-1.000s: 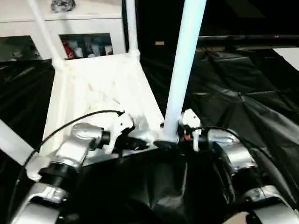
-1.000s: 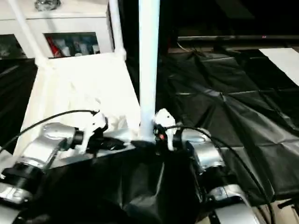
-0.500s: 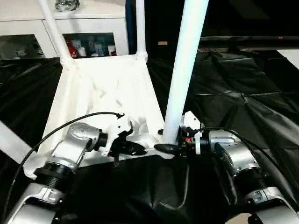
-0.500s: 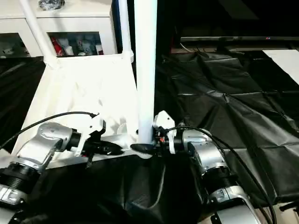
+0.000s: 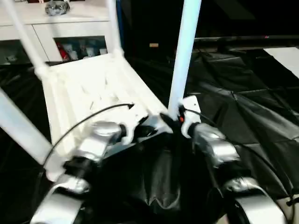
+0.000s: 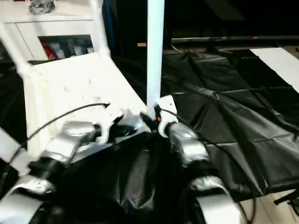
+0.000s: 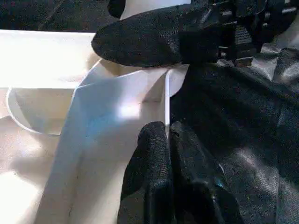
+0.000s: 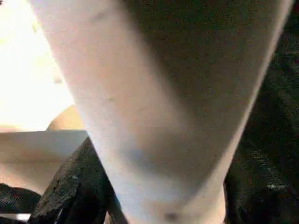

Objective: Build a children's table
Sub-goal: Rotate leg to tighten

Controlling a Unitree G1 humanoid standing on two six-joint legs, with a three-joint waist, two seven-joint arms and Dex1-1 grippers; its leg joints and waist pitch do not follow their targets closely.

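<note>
Black sheeting [image 5: 252, 107] (creased) covers the floor before a white cabinet [image 5: 70, 30].

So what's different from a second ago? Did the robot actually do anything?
Not much. Both forearms swung inward, so they now run straighter toward the near corner; the camera also shifted. The right tool is still at the foot of the upright leg, and the left tool stays shut at the tabletop edge. Nothing was let go.
</note>
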